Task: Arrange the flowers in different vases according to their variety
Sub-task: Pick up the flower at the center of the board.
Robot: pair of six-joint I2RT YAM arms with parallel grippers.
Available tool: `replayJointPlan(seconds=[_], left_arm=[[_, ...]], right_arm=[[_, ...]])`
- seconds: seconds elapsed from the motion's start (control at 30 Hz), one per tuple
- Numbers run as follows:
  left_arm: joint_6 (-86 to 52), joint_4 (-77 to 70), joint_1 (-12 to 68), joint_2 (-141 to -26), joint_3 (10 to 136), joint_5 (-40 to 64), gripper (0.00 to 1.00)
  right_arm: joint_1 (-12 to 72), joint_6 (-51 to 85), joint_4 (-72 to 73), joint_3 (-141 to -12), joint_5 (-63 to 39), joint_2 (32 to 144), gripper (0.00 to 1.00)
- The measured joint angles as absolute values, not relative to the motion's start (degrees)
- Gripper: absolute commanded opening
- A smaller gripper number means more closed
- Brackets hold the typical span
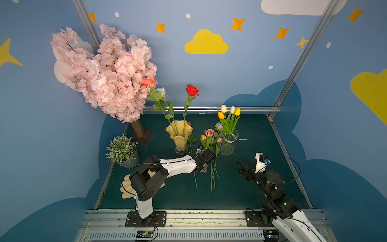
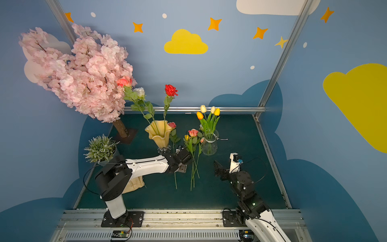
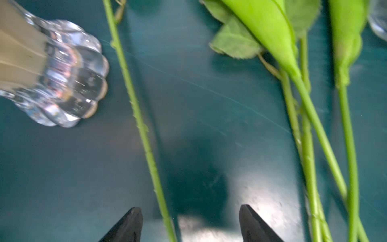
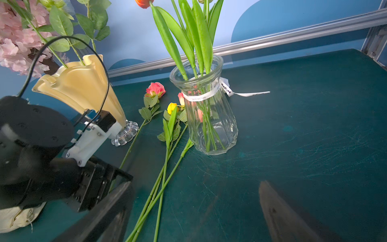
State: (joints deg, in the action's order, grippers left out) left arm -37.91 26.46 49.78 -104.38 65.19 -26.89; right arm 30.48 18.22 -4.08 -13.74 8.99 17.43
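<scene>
Top views: green table (image 1: 240, 194) has open room near and right. Amber vase (image 1: 179, 134) stands far-left of the loose stems, clear glass vase (image 1: 228, 142) far-right. Left wrist view: left gripper (image 3: 190, 220) is spread, straddling a rose stem (image 3: 136, 109) that lies near-to-far on the table, not pinched. A stem bundle (image 3: 310, 146) lies close on the right. Right gripper (image 1: 247, 165) is spread, empty and farther off.

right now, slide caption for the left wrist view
Open left tool straddles a rose stem on the table beside the vase's glass foot.
</scene>
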Motion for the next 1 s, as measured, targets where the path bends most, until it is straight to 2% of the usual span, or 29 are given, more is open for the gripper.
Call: replayJointPlan(seconds=[0.47,1.0], left_arm=[[-34.48,27.86,42.63,-113.06,73.91,-26.15,0.65],[-29.52,27.33,42.11,-117.14,78.63,-25.26,0.19]], right_arm=[[30.48,18.22,-4.03,-13.69,8.32,17.47,0.98],[30.48,18.17,-4.03,-13.54,8.36,17.37,0.98]])
